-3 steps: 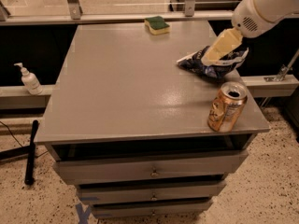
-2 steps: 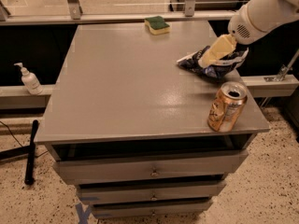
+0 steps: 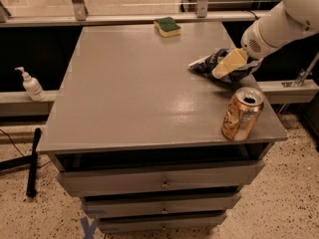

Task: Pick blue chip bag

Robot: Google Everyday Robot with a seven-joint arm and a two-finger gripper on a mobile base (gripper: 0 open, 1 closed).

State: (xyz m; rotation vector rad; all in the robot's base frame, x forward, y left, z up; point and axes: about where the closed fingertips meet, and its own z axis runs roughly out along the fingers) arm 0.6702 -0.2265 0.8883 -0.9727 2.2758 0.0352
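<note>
The blue chip bag (image 3: 207, 63) is crumpled dark-blue foil with white print. It lies on the grey tabletop (image 3: 139, 93) near the right edge. My gripper (image 3: 229, 63) comes in from the upper right on a white arm (image 3: 281, 24). Its yellowish tip is down on the middle of the bag and covers part of it. The bag rests on the table.
An orange-gold drink can (image 3: 241, 113) stands upright at the front right corner, just in front of the bag. A green-and-yellow sponge (image 3: 167, 26) lies at the far edge. Drawers (image 3: 159, 183) are below the top. A soap dispenser (image 3: 32, 85) stands on a ledge at the left.
My gripper has moved a little down and to the left, lower onto the bag. The bag, the can and the sponge have stayed in place.
</note>
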